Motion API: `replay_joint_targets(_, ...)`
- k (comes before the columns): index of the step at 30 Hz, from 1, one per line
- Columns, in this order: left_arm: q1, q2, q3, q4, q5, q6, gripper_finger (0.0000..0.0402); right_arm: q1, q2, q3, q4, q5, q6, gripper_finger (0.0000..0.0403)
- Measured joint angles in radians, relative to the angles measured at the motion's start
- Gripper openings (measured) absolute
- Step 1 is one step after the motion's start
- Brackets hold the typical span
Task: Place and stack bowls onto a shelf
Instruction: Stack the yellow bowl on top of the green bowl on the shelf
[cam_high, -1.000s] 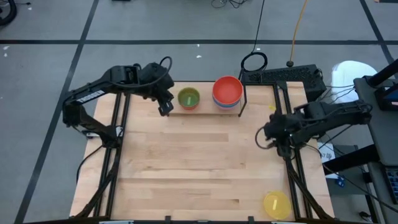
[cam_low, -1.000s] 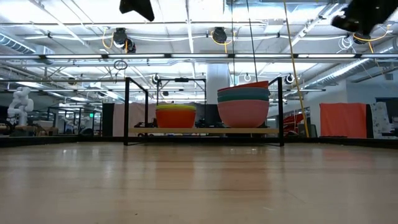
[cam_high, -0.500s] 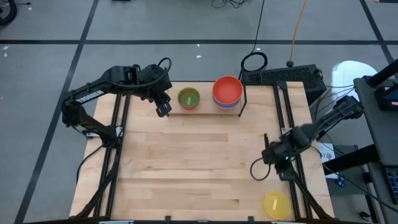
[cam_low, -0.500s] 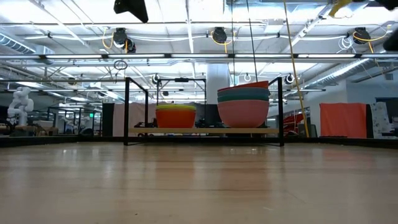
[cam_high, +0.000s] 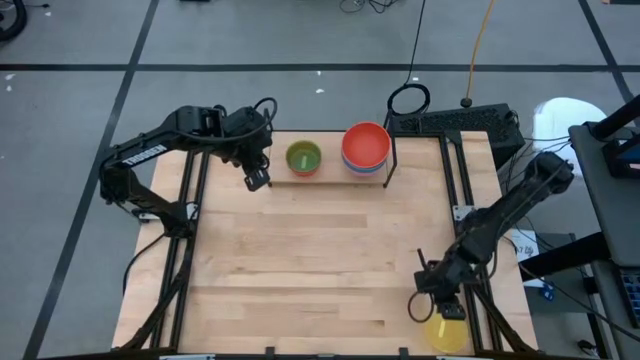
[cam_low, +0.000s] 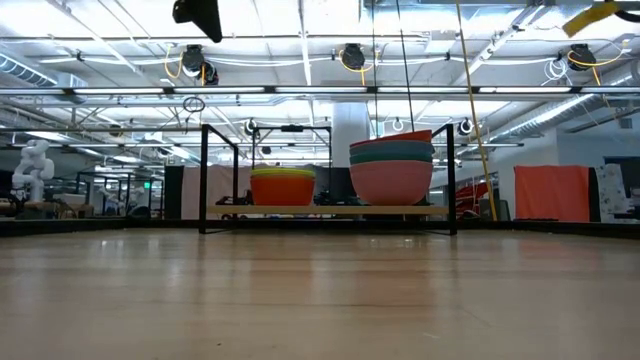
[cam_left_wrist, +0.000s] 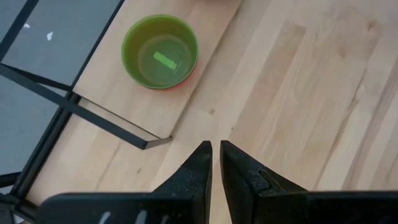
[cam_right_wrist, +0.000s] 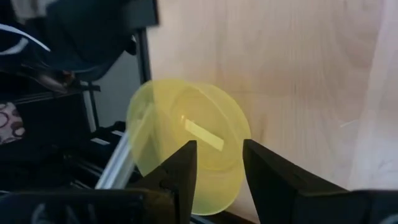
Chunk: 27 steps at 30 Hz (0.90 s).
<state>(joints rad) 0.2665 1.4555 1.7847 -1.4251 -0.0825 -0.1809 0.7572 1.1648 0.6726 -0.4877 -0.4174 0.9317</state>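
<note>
Nearly done: your two stacks sit on the low black-rod shelf at the counter's far edge. The small round yellow plastic bowl remains near-right, under your open, empty right hand.

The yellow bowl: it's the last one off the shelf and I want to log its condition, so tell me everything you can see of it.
The yellow bowl is a small round bowl of translucent-looking plastic, upright, mouth up, with a light strip stuck inside. It sits alone at the table's near right corner, just inside the edge rail. The right gripper hovers directly above it, open, its fingers over the rim; contact can't be judged.
</note>
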Motion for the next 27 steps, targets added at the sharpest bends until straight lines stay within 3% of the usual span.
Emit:
replay_joint_targets(8, 0.000, 0.000, 0.000, 0.000, 0.000, -0.016, 0.0037, 0.056, 0.085, -0.001, 0.005, 0.054, -0.011, 0.0125)
replay_joint_targets(21, 0.000, 0.000, 0.000, 0.001, 0.001, -0.043, 0.0037, 0.089, 0.222, 0.000, 0.007, 0.051, -0.036, 0.0121)
replay_joint_targets(24, 0.000, 0.000, 0.000, 0.006, 0.001, -0.039, 0.0037, 0.089, 0.221, 0.000, 0.016, 0.051, -0.065, 0.0093)
replay_joint_targets(27, 0.000, 0.000, 0.000, 0.007, 0.001, -0.039, 0.0037, 0.089, 0.222, 0.000, 0.015, 0.050, -0.100, 0.0041)
